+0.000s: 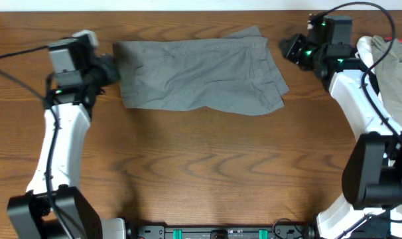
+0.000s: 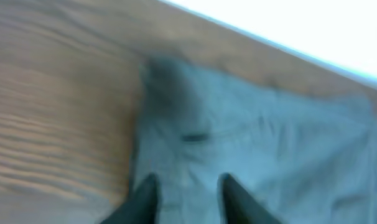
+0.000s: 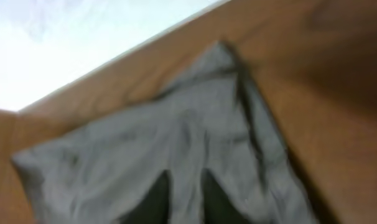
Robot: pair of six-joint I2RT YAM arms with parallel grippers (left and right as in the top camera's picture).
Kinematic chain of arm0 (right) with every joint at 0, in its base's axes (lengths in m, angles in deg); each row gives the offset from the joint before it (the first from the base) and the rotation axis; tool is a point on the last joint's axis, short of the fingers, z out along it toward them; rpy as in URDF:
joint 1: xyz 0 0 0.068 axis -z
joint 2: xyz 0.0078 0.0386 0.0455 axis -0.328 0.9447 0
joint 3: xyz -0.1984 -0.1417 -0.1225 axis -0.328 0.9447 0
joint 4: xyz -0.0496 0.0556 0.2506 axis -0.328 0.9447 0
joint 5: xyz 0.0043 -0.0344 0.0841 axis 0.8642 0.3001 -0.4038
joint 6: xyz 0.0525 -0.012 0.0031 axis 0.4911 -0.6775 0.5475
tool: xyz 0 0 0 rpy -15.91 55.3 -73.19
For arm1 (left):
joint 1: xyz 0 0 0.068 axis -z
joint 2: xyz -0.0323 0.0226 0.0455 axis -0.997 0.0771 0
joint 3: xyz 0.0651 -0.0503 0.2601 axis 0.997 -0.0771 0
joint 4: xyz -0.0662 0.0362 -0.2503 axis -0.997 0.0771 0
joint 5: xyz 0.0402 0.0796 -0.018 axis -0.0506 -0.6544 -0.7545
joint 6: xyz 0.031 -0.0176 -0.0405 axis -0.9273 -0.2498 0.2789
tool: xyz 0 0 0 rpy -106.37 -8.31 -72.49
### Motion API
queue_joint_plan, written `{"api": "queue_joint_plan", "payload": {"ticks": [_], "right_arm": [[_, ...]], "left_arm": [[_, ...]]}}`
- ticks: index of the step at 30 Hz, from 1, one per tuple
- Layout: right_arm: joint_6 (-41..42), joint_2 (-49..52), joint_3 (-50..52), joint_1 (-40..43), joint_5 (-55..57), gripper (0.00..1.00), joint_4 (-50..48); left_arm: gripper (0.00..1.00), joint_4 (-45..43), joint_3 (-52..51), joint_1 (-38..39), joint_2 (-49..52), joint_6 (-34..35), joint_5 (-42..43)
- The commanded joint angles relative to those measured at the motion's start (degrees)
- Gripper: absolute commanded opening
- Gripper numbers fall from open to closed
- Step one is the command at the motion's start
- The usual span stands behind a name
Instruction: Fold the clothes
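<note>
Shorts (image 1: 198, 73) lie flat at upper centre; with left gripper (image 1: 115, 70) and right gripper (image 1: 288, 48) slightly apart, gripping nothing, I'd pinch matching end corners before folding.

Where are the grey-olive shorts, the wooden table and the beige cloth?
Grey-olive cotton shorts (image 1: 198, 73), overhead view, middle of the fabric.
Brown wooden table (image 1: 201, 172), overhead view, bare wood in front.
Beige-tan garment (image 1: 397, 70), overhead view, visible fold at the right edge.
</note>
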Motion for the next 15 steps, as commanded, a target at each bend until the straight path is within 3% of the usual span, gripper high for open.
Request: {"api": "queue_joint_plan", "payload": {"ticks": [1,5,10,15], "right_arm": [[-5.31,2.32,0.04,-4.24,3.08,0.05,4.33],[-5.27,7.56,0.04,-8.02,9.01,0.02,4.81],[-0.33,15.1,0.04,-8.9,20.48,0.01,3.85],[0.79,19.37,0.04,-6.67,27.58,0.01,5.2]], "left_arm": [[0.19,1.4,0.33,3.06,3.93,-6.54,1.51],[0.1,1.51,0.33,4.76,8.92,-6.84,1.55],[0.11,3.15,0.33,5.38,12.94,-6.86,1.55],[0.42,3.67,0.31,5.35,13.33,-6.88,1.55]]}}
